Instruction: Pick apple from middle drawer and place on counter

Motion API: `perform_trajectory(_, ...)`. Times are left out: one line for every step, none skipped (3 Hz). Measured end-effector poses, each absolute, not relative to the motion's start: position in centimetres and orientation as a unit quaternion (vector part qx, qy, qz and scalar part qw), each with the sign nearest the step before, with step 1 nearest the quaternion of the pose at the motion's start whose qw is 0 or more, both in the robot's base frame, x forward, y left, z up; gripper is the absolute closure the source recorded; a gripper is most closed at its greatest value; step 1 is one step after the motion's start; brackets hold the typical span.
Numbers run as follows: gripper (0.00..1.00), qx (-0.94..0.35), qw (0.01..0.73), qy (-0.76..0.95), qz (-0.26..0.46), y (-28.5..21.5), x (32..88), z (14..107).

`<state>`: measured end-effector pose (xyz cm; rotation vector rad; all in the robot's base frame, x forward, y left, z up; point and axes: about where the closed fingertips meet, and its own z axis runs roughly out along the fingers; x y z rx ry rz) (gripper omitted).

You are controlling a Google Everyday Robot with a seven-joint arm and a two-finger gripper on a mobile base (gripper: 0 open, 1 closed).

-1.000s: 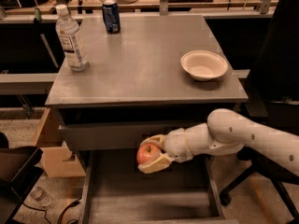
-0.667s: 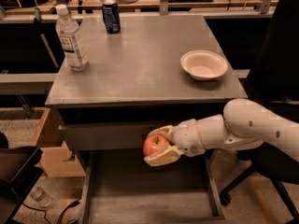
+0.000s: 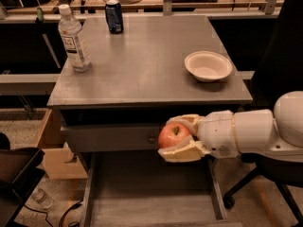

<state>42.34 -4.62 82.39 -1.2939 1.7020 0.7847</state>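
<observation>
The red apple point(image 3: 173, 135) with a yellowish patch sits between the two cream fingers of my gripper point(image 3: 176, 137). The gripper is shut on it and holds it in the air above the open middle drawer point(image 3: 142, 197), in front of the closed drawer front with its small knob point(image 3: 151, 138). The drawer's bare grey floor lies below. The grey counter point(image 3: 142, 65) is just above and behind the apple. My white arm point(image 3: 255, 131) comes in from the right.
On the counter stand a clear water bottle point(image 3: 74, 39) at the left, a dark blue can point(image 3: 114, 16) at the back and a white bowl point(image 3: 208, 65) at the right. A cardboard box point(image 3: 52, 150) sits left of the cabinet. A dark chair point(image 3: 279, 46) is at the right.
The gripper has lifted the apple well up and drawn it to the right, away from the drawer's left half. The objects on the counter have not moved.
</observation>
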Motion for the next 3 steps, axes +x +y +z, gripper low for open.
perform_trajectory(1.0,-0.485,0.457,0.689,0.285,-4.3,42.2,85.1)
perform_trajectory(1.0,-0.441,0.507,0.701,0.241,-4.1,43.9,85.6)
perform_trajectory(1.0,-0.419,0.529,0.71,0.203,-4.8,45.7,86.1)
